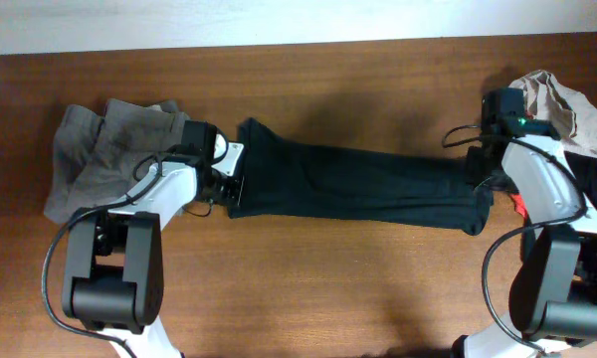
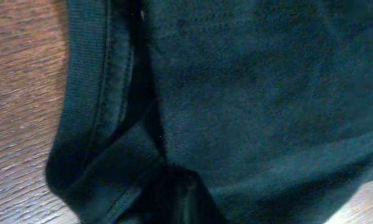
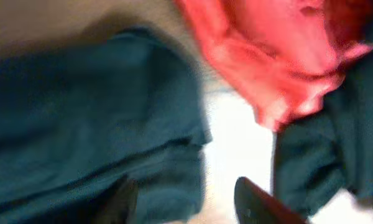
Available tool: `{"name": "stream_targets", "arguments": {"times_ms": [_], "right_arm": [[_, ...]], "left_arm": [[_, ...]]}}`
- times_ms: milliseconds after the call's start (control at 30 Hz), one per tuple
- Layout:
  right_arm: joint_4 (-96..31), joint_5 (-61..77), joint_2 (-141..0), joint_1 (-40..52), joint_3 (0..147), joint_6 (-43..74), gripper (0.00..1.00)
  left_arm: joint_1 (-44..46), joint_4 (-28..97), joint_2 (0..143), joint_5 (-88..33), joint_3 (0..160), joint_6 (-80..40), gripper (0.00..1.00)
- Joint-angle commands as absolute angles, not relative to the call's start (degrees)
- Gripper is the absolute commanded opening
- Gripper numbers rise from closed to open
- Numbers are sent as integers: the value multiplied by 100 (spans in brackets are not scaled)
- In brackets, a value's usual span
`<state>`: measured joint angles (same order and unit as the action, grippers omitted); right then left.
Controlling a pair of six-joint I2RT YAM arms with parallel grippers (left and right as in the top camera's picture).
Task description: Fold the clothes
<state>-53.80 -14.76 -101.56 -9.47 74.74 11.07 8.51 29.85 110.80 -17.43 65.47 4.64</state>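
Note:
The black T-shirt (image 1: 358, 184) lies as a long narrow strip across the middle of the wooden table (image 1: 308, 288). My left gripper (image 1: 231, 187) is at its left end. In the left wrist view the shirt's collar and seams (image 2: 112, 68) fill the frame, and the cloth bunches down onto my left gripper (image 2: 180, 208), which is shut on it. My right gripper (image 1: 476, 171) is at the strip's right end. In the blurred right wrist view my right gripper (image 3: 186, 202) stands open, with the shirt's corner (image 3: 168, 168) lying loose by its left finger.
Grey trousers (image 1: 99, 149) lie crumpled at the far left, just behind my left arm. A heap of beige (image 1: 567, 99), black (image 1: 592, 179) and red (image 1: 520, 204) pieces sits at the right edge. The red piece (image 3: 267, 56) lies close to the right of my right gripper.

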Motion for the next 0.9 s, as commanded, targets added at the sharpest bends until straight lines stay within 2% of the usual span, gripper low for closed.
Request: {"name": "stream_targets", "arguments": {"times_ms": [0,67,200,300,500,667,800,867], "right_arm": [[-5684,176,-10160,-969,7526,1315,59],[-5811,676,-10160,-961,7459,1313,59],[-5878,803,-10160,-961,7373,1313,58],[-5854,875,-10160,-961,7371,1310,58],[-5857,1066,-10160,-961,7371,1247,58],[-5874,1114,-10160,-961,7371,1247,58],[-5929,1186,-10160,-961,7371,1247,58],[-5975,1184,-10160,-961,7371,1245,58]], "left_arm": [[770,3192,11533,-1066,6667,414,18],[770,3463,11524,-1068,6989,414,22],[790,3848,11507,-1328,7583,445,20],[864,3769,11507,-1699,7671,701,20],[1013,3612,11673,-1382,7666,993,24],[1013,3162,11780,-1603,7666,1044,27],[985,3253,11944,-1052,7666,923,8],[967,3382,12088,-591,7664,596,5]]}}
